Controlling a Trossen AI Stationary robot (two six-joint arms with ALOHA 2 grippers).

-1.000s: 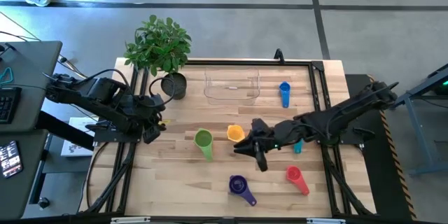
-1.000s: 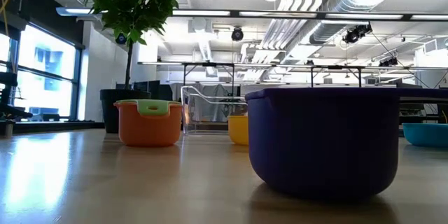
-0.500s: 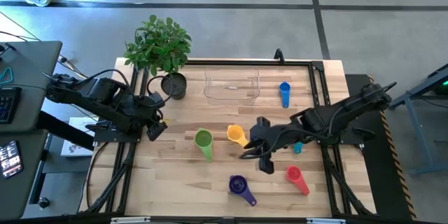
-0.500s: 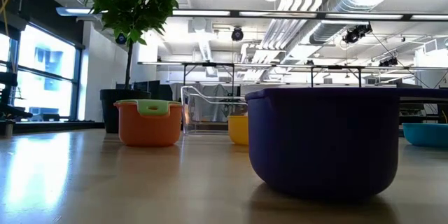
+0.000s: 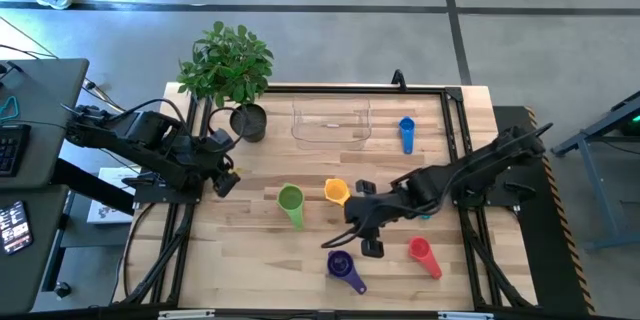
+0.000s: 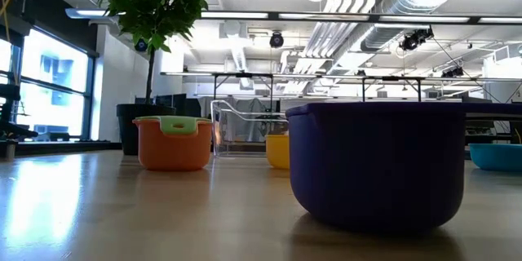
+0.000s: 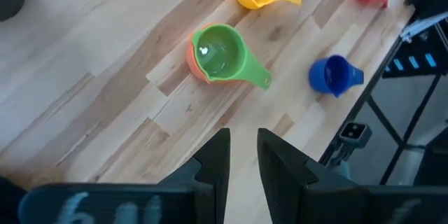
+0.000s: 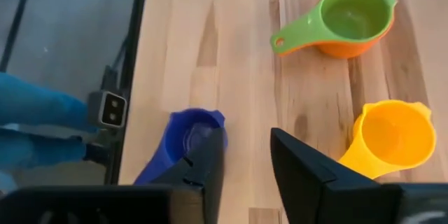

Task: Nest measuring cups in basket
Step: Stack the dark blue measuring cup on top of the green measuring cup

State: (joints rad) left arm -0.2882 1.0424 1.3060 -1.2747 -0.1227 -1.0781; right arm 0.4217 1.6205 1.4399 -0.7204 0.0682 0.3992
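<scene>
Presently, measuring cups lie scattered over the wooden worktop [image 5: 250, 260], none in the basket [image 5: 331, 123], which sits clear-walled at the far middle. Green cup [image 5: 291, 200] nests inside the orange cup [image 8: 350, 43], left of centre, handle pointing to the near side. Yellow cup [image 5: 337, 192] just right of that pair, apart from it. Purple cup [image 5: 343, 266] near the front edge, centre. Red cup [image 5: 423, 254] to its right. Blue cup [image 5: 406, 132] at the far side, just right of the basket. Teal cup [image 5: 426, 209] mostly hidden under the right arm.

Right gripper [image 5: 366, 228] reaches in from the right, high over the centre of the worktop, between the yellow and purple cups; its jaws are parted and hold nothing.

Left gripper [image 5: 222, 172] sits at the left edge of the worktop, well apart from the cups; jaws slightly parted, empty.

Small dark pot [image 5: 249, 121] and a leafy plant [image 5: 228, 62] stand at the far left corner.
</scene>
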